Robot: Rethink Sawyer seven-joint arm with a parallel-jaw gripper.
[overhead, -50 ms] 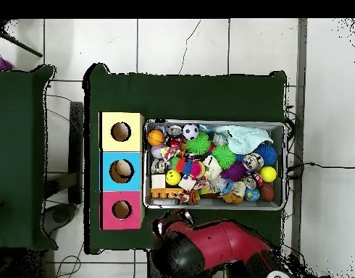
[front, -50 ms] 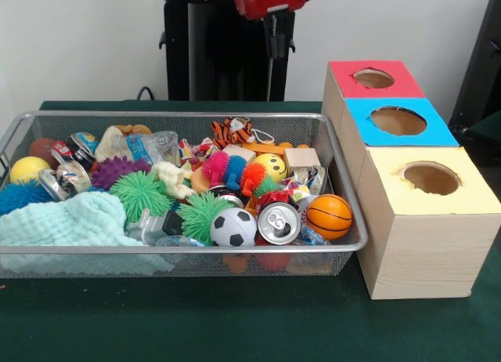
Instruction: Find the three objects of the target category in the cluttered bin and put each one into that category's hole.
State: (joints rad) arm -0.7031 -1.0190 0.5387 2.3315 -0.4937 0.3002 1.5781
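A green table (front, -50 ms: 235, 323) holds a wire bin (front, -50 ms: 344, 213) full of toys. From the front, a soccer ball (front, -50 ms: 233, 227), a basketball (front, -50 ms: 329, 215) and a yellow ball (front, -50 ms: 28, 169) lie in it. Just beside the bin are three boxes with holes: red (front, -50 ms: 374, 79), blue (front, -50 ms: 398, 121), yellow (front, -50 ms: 430, 178). The gripper (front, -50 ms: 272, 33) hangs high behind the bin; whether it is open cannot be told

From above, the red arm (overhead, -50 ms: 216, 242) sits beside the bin (overhead, -50 ms: 214, 124), and something lies in the blue hole (overhead, -50 ms: 122, 171)
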